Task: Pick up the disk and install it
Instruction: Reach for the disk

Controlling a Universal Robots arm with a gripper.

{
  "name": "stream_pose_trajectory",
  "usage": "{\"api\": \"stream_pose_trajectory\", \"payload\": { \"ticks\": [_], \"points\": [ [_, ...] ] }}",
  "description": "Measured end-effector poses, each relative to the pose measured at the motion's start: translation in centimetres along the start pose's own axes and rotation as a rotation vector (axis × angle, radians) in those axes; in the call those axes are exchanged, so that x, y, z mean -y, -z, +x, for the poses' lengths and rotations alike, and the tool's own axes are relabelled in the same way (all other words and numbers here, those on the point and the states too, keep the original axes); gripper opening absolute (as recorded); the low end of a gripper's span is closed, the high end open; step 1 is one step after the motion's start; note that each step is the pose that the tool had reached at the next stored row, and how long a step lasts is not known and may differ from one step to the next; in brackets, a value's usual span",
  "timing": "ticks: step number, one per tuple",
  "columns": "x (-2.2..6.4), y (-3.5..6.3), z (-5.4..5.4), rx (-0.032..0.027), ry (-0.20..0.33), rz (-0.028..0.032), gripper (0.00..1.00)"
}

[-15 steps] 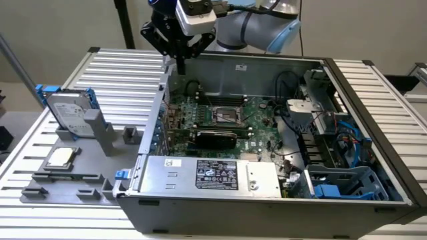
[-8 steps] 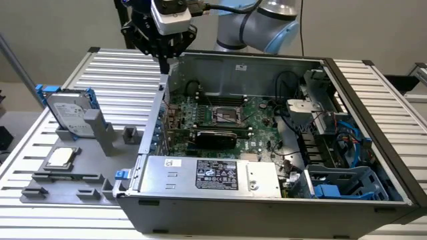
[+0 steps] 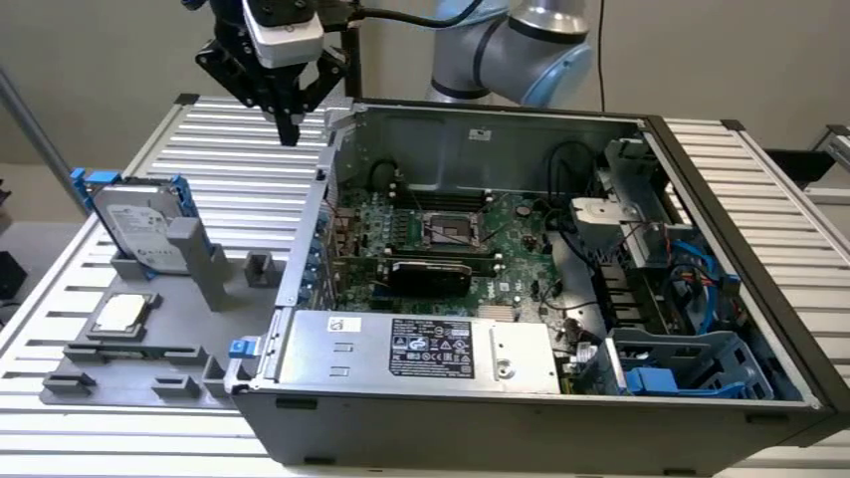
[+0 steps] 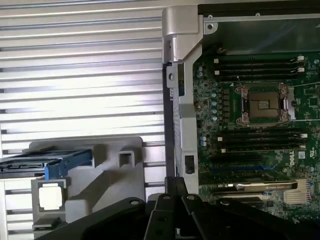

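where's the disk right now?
Exterior view's left: the disk stands on edge in the grey holder on the slatted table, left of the open computer case, with the small square chip beside it.

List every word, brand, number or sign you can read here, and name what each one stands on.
"DELL", turned sideways, as far as it can be made out: on the motherboard.
Black label on the power supply: print and marks too small to read.
White sticker on the same power supply: too small to read.
Printed face of the disk: too small to read.
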State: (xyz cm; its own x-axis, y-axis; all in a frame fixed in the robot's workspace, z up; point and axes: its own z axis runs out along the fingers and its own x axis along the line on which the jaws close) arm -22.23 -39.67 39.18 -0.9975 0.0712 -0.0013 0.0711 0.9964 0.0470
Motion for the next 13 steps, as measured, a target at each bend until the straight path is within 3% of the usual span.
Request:
{"api": "stream_pose_trajectory", "payload": {
  "ticks": [6,13],
  "points": [
    [0.09,-0.07,2.7,-0.0046,0.0,0.0006,0.0],
    [0.18,-0.27,5.9,-0.0055,0.0,0.0022,0.0]
  ]
}}
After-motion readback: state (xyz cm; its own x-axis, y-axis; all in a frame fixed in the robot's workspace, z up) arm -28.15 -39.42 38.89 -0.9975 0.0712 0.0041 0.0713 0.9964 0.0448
